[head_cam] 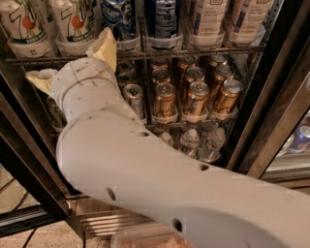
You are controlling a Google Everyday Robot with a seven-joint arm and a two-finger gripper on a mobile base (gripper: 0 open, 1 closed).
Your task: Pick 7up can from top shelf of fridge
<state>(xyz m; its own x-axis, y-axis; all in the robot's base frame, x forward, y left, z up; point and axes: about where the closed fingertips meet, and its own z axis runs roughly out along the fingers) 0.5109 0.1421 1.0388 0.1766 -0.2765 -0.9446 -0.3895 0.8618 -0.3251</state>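
Note:
Two white 7up cans [72, 19] with green logos and red dots stand in clear holders at the left of the top shelf [203, 51], a dark wire rack with a front rail. The second 7up can [22, 22] is further right. My gripper [69, 54] sits just below and in front of that rail, under the 7up cans. It is open: one yellowish finger [104, 46] points up beside the right 7up can, the other finger [38, 78] sticks out to the left. It holds nothing. My white arm covers the lower middle of the view.
Blue cans [162, 14] and pale cans [208, 14] fill the rest of the top shelf. Gold cans [193, 97] stand on the rack below, with water bottles [193, 140] under them. The dark door frame [271, 121] runs down the right, and the steel grille [111, 223] is at the bottom.

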